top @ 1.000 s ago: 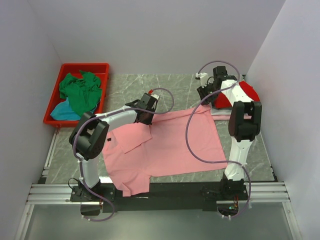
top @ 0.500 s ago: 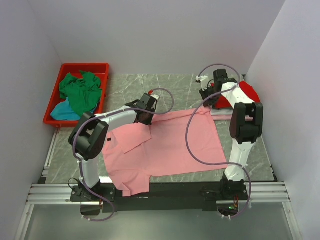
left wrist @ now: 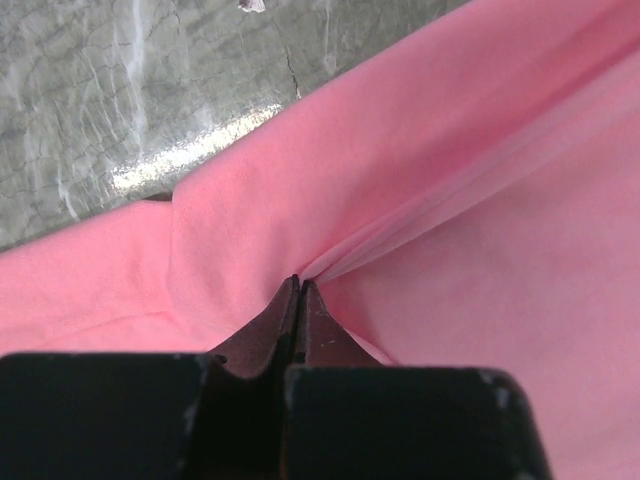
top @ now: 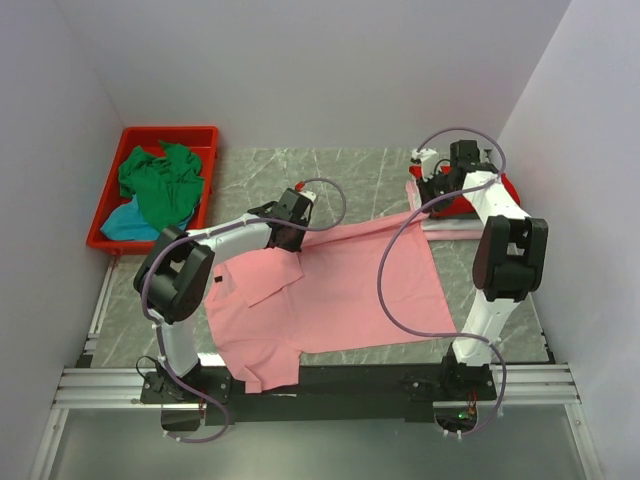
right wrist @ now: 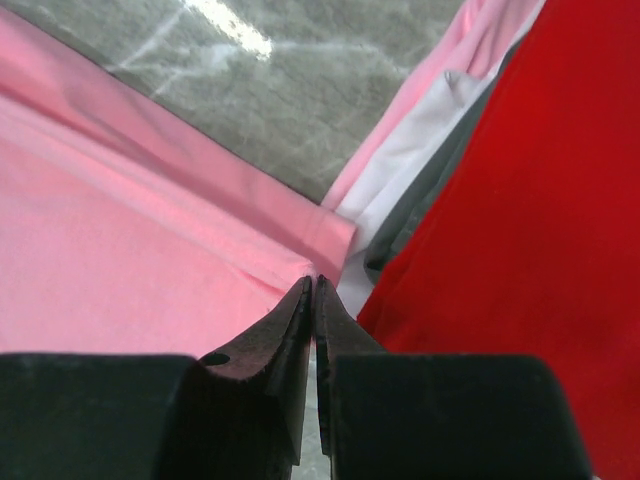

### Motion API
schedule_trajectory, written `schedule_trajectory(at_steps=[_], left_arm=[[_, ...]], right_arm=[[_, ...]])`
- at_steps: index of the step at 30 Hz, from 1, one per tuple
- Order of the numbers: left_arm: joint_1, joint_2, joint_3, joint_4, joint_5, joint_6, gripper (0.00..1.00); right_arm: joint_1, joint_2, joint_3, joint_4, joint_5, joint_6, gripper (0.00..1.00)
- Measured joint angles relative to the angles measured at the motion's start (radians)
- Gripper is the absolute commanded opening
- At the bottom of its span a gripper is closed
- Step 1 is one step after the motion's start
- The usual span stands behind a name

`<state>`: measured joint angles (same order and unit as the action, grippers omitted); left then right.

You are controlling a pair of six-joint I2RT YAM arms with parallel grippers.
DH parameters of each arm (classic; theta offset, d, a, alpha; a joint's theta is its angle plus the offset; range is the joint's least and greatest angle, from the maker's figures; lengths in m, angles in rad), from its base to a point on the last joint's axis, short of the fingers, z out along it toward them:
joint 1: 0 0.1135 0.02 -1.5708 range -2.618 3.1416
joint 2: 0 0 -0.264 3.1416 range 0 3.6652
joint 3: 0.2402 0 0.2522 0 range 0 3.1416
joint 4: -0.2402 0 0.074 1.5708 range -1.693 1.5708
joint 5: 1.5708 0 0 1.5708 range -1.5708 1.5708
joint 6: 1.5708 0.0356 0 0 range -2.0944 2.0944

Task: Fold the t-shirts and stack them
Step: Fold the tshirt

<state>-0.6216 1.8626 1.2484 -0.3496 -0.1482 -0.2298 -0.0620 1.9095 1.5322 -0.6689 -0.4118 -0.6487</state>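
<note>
Top external view: the salmon pink shirt (top: 340, 290) is seen spread flat on the grey marbled desk (top: 350, 175). No fold on it appears to have been finished. Its far edge is drawn taut between the 2 claws. The left claw (left wrist: 298, 290) is pressed together on a pinched ridge of that cloth. The right claw (right wrist: 314, 285) is closed on what looks like the shirt's far right corner, just beside a stack at the right side of the desk.

In that stack 1 red shirt (right wrist: 520, 200) is laid on top, with a pale pink shirt (right wrist: 440, 90) and a whitish layer (right wrist: 400, 190) under it, so part of the task is judged done. A green shirt (top: 160, 185) and a teal shirt (top: 125, 225) are left crumpled in the red bin (top: 170, 130).

The pink cloth is matt, thin and limp, and is creased sharply where it is pinched. The desk is glossy and veined.
</note>
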Motion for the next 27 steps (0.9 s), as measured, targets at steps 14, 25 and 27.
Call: schedule_trajectory(at_steps=[14,25,27], left_arm=[[-0.002,-0.021,-0.020,0.002,0.019,0.000,0.14],[-0.002,-0.133,-0.091,0.013,0.107,-0.002,0.43],[-0.002,-0.147,-0.098,0.015,0.112,-0.002,0.46]], right_arm=[[-0.038,0.005,-0.068,0.007,-0.056,-0.078,0.12],[-0.084,-0.020,-0.200,0.016,-0.103,-0.188,0.36],[-0.106,-0.035,-0.208,0.020,-0.113,-0.205,0.40]])
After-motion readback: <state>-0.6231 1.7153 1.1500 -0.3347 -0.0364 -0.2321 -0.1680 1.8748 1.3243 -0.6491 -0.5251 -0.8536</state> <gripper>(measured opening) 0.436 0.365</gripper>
